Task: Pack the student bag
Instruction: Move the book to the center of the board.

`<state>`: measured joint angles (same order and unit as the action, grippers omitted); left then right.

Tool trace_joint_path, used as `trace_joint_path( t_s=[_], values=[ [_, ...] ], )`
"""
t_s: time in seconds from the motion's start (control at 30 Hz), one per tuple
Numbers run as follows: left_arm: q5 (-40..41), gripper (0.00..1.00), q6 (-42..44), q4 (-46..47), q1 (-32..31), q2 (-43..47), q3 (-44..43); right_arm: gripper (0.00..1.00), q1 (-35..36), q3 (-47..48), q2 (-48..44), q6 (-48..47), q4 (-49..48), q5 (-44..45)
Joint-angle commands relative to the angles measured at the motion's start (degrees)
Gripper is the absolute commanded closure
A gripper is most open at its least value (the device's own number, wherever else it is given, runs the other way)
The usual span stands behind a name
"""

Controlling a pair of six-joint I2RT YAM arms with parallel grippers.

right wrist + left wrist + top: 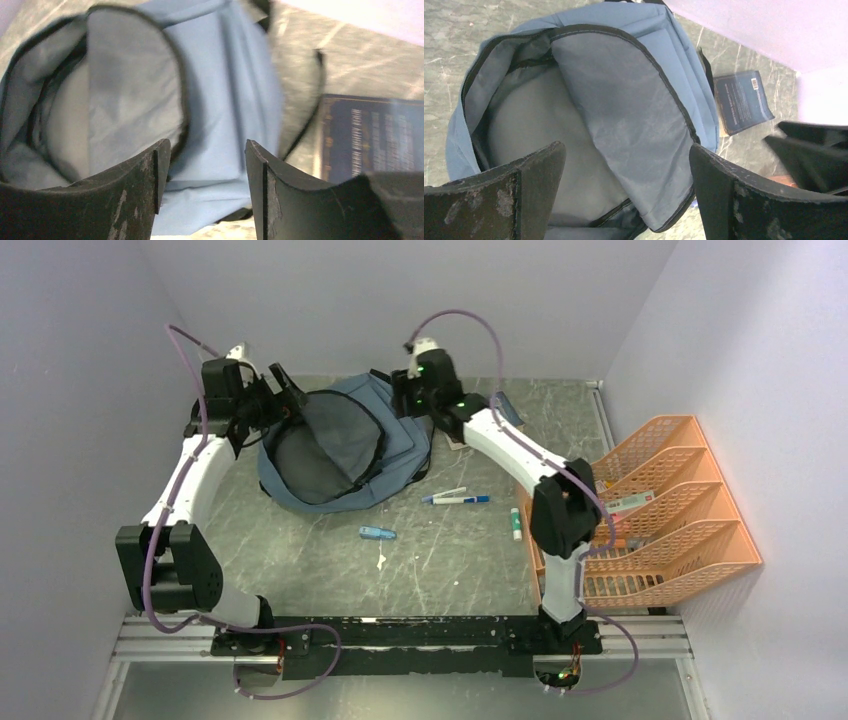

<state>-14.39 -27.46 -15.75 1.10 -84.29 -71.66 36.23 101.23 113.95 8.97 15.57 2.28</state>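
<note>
The grey-blue student bag point(400, 445) lies at the back middle of the table, its main compartment unzipped and the flap point(340, 435) folded open, showing the grey lining. My left gripper point(288, 395) is open and empty over the bag's left rim. In the left wrist view my gripper point(626, 147) hangs above the open mouth and flap point(624, 100). My right gripper point(405, 400) is open and empty at the bag's far right edge. In the right wrist view my gripper point(206, 145) is well above the blue fabric point(225, 100).
A dark blue book point(741, 102) lies right of the bag, also in the right wrist view point(370, 135). Two pens point(456, 498), a small blue item point(377, 533) and a green-capped stick point(515, 523) lie on the table. An orange mesh rack point(660, 510) stands at the right.
</note>
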Motion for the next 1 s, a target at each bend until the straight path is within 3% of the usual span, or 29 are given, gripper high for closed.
trace_joint_path(
  t_s=[0.0, 0.33, 0.67, 0.97],
  values=[
    [-1.82, 0.02, 3.57, 4.12, -0.63, 2.08, 1.27, 0.38, -5.76, -6.6, -4.48, 7.65, -7.21, 4.11],
    [-4.62, 0.02, 4.68, 6.68, -2.27, 1.78, 4.98, 0.26, -16.94, -10.28, -2.39, 12.24, -6.51, 5.48],
    [-2.69, 0.06, 5.66, 5.95, -4.07, 1.94, 4.68, 0.17, -26.05, 2.89, 12.88, 9.3, 2.22, 2.43],
    [-4.63, 0.08, 5.75, 7.3, -4.79, 2.03, 5.3, 0.16, -31.1, 8.33, 19.53, 7.16, 1.49, 2.44]
  ],
)
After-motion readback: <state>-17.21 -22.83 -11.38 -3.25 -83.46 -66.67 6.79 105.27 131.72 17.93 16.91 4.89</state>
